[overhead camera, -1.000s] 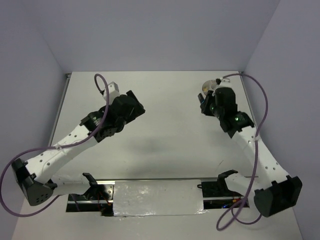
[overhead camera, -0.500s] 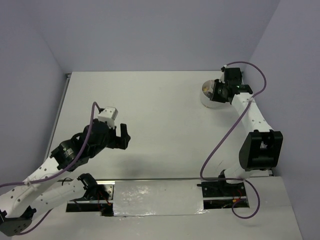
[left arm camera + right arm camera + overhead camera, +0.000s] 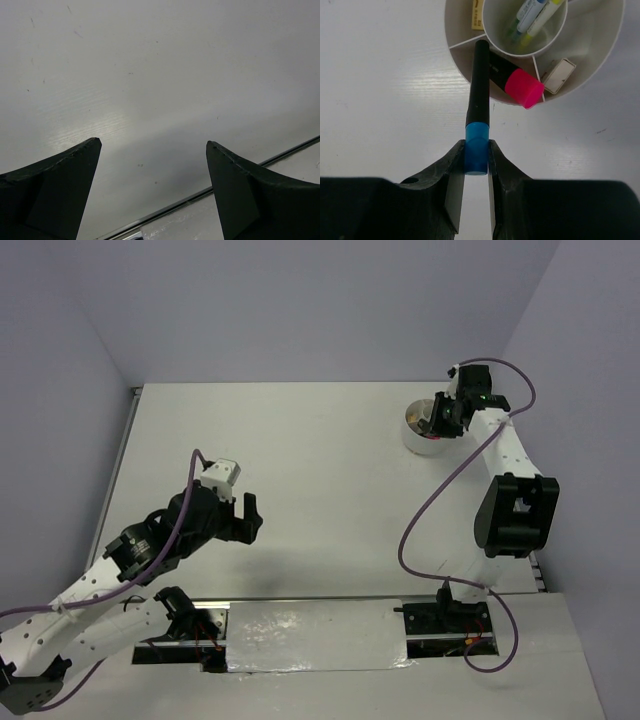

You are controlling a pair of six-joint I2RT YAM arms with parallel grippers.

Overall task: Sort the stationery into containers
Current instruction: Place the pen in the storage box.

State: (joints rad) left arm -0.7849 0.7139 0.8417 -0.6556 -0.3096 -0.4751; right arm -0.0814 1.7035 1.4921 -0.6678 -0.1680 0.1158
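Placing is in hand — the right gripper [image 3: 476, 150] pinches the blue-and-black highlighter [image 3: 479, 85] by its blue cap, black end over the rim of the bowl [image 3: 605, 45] beside the pink highlighter [image 3: 520, 86] — so next it likely needs lowering and release; the left gripper [image 3: 153, 144] hangs wide open, empty.

A blue-capped black highlighter [image 3: 478, 107] is standing out against a pale grey table [image 3: 385, 90], while a pink-capped black highlighter [image 3: 512, 79] is glowing against the plain white bowl [image 3: 592, 35].
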